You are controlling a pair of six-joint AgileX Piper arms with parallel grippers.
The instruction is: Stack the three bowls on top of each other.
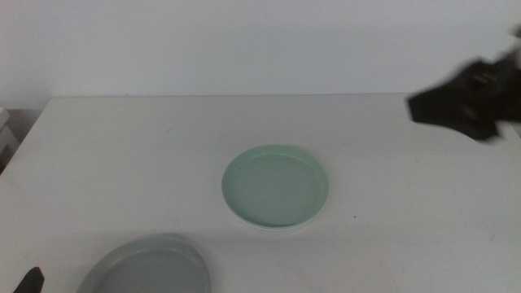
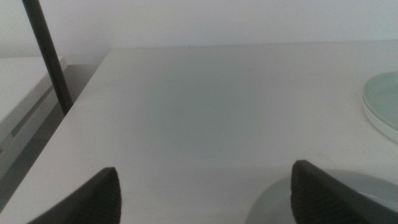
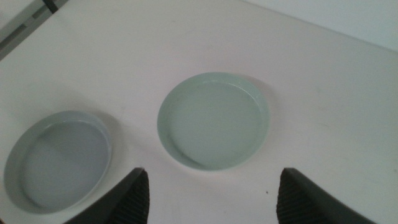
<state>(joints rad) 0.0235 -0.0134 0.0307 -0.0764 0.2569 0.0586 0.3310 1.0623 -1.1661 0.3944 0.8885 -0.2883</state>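
Nearest the camera, the grey-blue bowl [image 1: 151, 267] sits at the front edge of the table [image 1: 122, 155], partly cut off by the bottom of the middle view. The left gripper [image 2: 205, 186] waits low beside it, jaws spread wide with nothing between them; one jaw overlaps the bowl's rim in its wrist view, but I can't tell if it's touching.

A bit further back, roughly mid-table, is the mint green bowl [image 1: 277, 185], flat on the table and well apart from the grey one. It looks a little doubled at the lower rim, so it might be sitting on something pale underneath, but I honestly can't tell. No white bowl is plainly visible anywhere.

Furthest back, up on the right, the right gripper [image 3: 208, 186] hangs above the table, blurry in the middle view. Its wrist camera looks down on both bowls, jaws partly open and empty.

Handling guess: these look like stiff glazed ceramic or melamine, so smooth, a bit slippery, and chippable if dropped. The low rim is the only real place to grab, one jaw inside and one outside.

Orientation: both are upright, opening facing up. They're round, so no long axis to speak of, and any point on the rim should work.
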